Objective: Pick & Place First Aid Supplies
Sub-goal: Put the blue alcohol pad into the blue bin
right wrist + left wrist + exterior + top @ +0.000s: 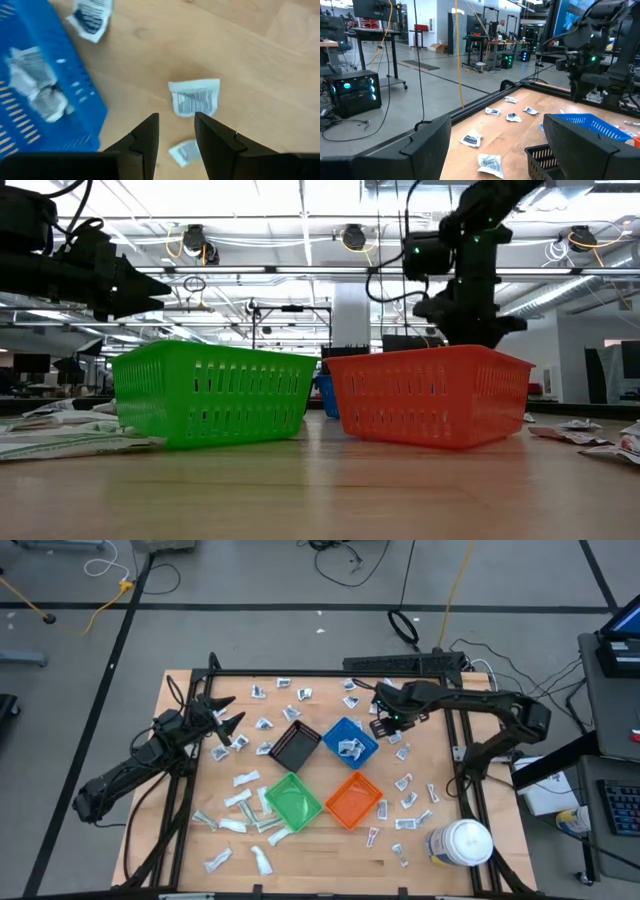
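Observation:
Small white and silvery packets lie flat all over the wooden table [440,755]. Some lie inside the blue bin [350,740]; they show in the right wrist view as packets in the bin [40,85]. My right gripper [383,728] hangs just beside the blue bin's right side, fingers pointing down and open a little [176,122]. One packet [194,97] lies on the wood just beyond the fingertips. A smaller packet [182,152] shows through the gap below them. My left gripper [232,712] is open wide [495,135], held above the table left of the black bin [295,747].
Four small bins stand in a diamond at mid-table: black, blue, green [292,798] and orange [353,800]. A large white round jar [462,840] stands near the right near corner. A black frame [300,673] borders the table. Packets [240,802] and tubes cluster left of the green bin.

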`<state>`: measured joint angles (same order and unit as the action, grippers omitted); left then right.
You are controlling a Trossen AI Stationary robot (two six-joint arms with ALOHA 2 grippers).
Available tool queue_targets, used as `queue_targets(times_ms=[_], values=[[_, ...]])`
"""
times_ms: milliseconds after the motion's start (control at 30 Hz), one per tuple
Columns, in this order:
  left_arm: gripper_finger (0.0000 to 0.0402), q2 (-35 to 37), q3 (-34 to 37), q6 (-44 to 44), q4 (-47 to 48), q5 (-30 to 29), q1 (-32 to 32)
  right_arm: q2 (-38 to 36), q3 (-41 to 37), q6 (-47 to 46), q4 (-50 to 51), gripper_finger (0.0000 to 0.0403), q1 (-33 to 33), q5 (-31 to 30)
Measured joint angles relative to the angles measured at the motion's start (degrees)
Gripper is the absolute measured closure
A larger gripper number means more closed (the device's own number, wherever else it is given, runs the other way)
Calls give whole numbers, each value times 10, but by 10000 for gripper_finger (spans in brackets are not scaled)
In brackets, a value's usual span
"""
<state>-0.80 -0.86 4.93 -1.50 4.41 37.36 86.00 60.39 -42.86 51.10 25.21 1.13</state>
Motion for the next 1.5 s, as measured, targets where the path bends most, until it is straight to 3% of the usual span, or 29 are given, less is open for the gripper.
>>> queue_targets(times_ms=[433, 733, 833, 1067, 1267, 1500], values=[[78, 0, 0, 0, 0, 0, 0, 2, -109, 21, -132, 284, -2, -16], [78, 0, 0, 0, 0, 0, 0, 19, -139, 33, -159, 286, -2, -18], [78, 0, 0, 0, 0, 0, 0, 19, -139, 32, -166, 304, -1, -16], [78, 0, 0, 0, 0, 0, 0, 20, -141, 45, -192, 395, -2, -10], [78, 0, 0, 0, 0, 0, 0, 16, -136, 46, -182, 400, -2, -11], [78, 0, 0, 0, 0, 0, 0, -5, -70, 57, -98, 402, -2, -13]])
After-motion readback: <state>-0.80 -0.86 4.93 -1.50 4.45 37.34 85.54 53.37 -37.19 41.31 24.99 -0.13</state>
